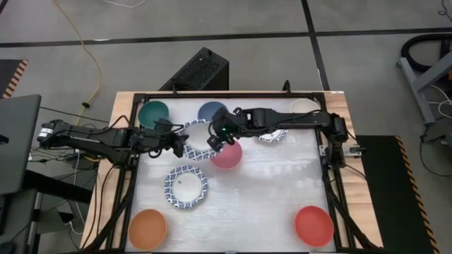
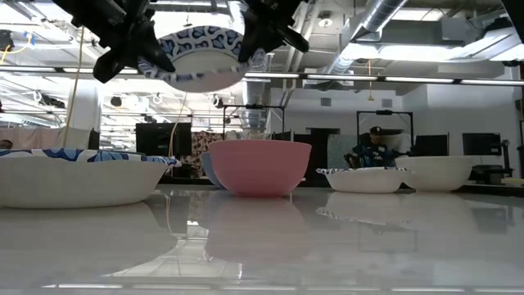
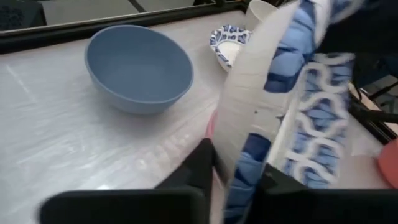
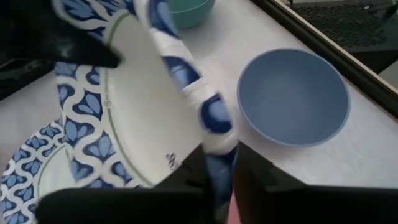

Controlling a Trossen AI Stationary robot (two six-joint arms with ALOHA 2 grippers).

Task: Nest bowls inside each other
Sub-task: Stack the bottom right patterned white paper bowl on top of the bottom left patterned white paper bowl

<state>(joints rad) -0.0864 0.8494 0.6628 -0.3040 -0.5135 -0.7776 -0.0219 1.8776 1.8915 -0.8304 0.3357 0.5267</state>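
Observation:
A white bowl with a blue-patterned rim (image 2: 201,59) hangs in the air between my two grippers, mouth up, above and just left of the pink bowl (image 2: 259,166). My left gripper (image 3: 239,171) is shut on its rim on the left side. My right gripper (image 4: 221,168) has the opposite rim between its fingers. On the table stand the teal bowl (image 1: 153,113), the dark blue bowl (image 1: 210,110), the cream bowl (image 1: 305,107), two more patterned bowls (image 1: 186,187) (image 1: 272,135), the orange bowl (image 1: 147,227) and the red bowl (image 1: 313,224). My left gripper pinches the patterned bowl's rim (image 3: 252,149) between its two fingers, one inside the bowl and one outside, coming from the table's left. The bowl is lifted clear of the table. My right gripper has the opposite rim (image 4: 214,127) between its two fingers (image 4: 252,177), one on the inner wall and one on the outer, slanting down from the table's right.
The pink bowl (image 1: 226,154) stands right below my right gripper (image 1: 215,140). The dark blue bowl (image 3: 140,68) stands just beyond the held one, toward the far edge. The near middle of the table (image 1: 247,204) lies bare between the orange and red bowls.

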